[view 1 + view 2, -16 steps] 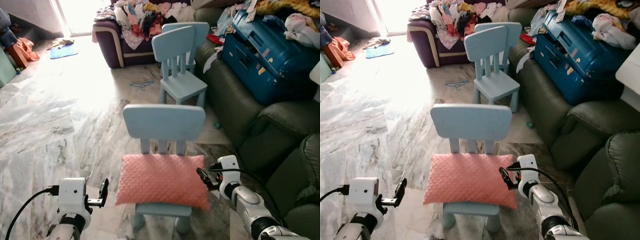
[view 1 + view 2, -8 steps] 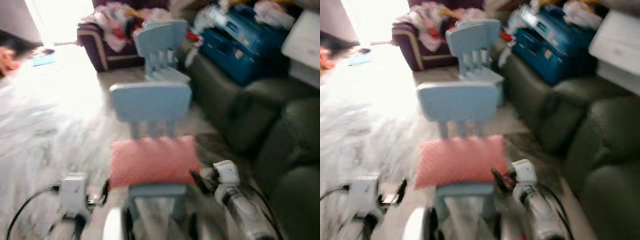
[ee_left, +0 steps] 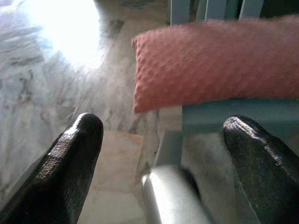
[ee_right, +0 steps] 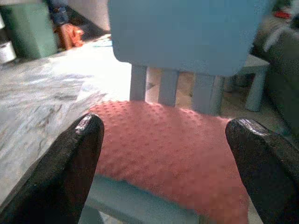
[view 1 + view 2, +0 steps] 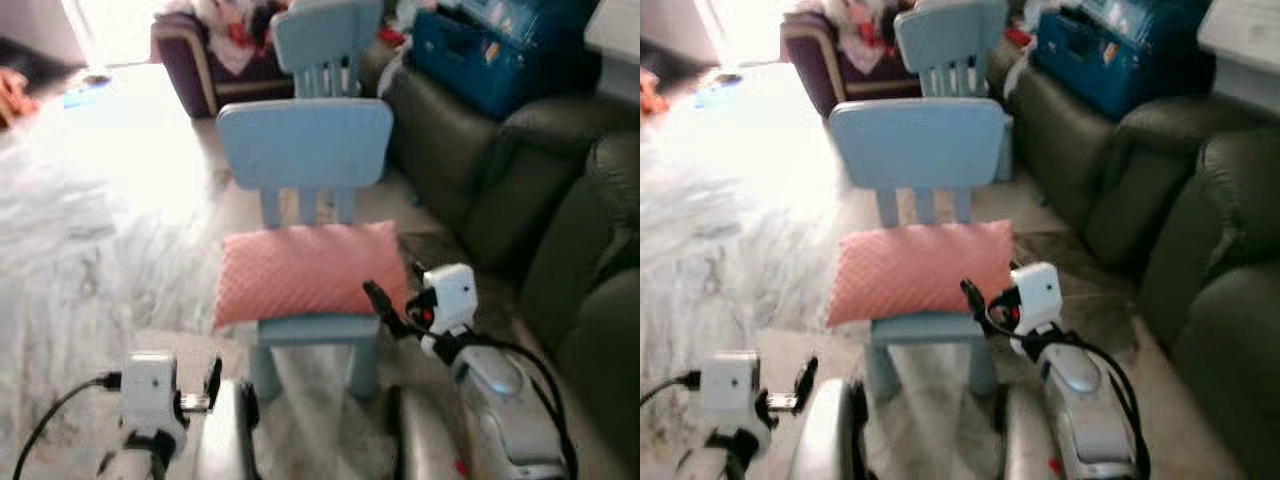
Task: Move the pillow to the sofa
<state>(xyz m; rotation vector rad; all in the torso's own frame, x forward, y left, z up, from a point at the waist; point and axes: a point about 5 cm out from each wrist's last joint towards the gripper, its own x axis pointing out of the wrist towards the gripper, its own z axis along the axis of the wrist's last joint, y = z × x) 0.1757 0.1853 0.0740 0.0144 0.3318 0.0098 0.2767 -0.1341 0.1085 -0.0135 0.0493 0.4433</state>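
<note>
**A:** Where was the pillow [image 5: 312, 270] at that moment?

**B:** It lay flat on the seat of a small light-blue chair [image 5: 305, 145], a plump rectangular cushion in salmon pink, its cover knobbled all over with a fine dotted weave. Its left end overhung the seat edge, as the left wrist view showed. The chair looked like smooth moulded plastic, with a broad rounded backrest on three short slats.

**A:** And the sofa?

**B:** The sofa [image 5: 500, 190] stood to the robot's right, dark green and leathery, with fat padded arms and cushions. A hard glossy blue suitcase [image 5: 490, 55] sat on it further back. The pillow was well apart from it.

**A:** What of the grippers?

**B:** The right gripper [image 5: 385, 308] hovered just beside the pillow's right end, near the seat's front corner, without touching it. Its fingers [image 4: 79, 172] were spread wide, matte black and rounded at the tips, with nothing between them; the pillow showed across the gap. The left gripper [image 5: 213, 378] hung lower, to the left of the chair and short of it, above the veined marble floor [image 5: 90, 260]. Its fingers [image 3: 70, 163] were likewise parted and empty, with a grainy rubbery surface.

**A:** Anything else around?

**B:** A second blue chair [image 5: 325, 40] of the same make stood behind the first, and beyond it a purple armchair [image 5: 195, 55] heaped with crumpled clothes
</note>
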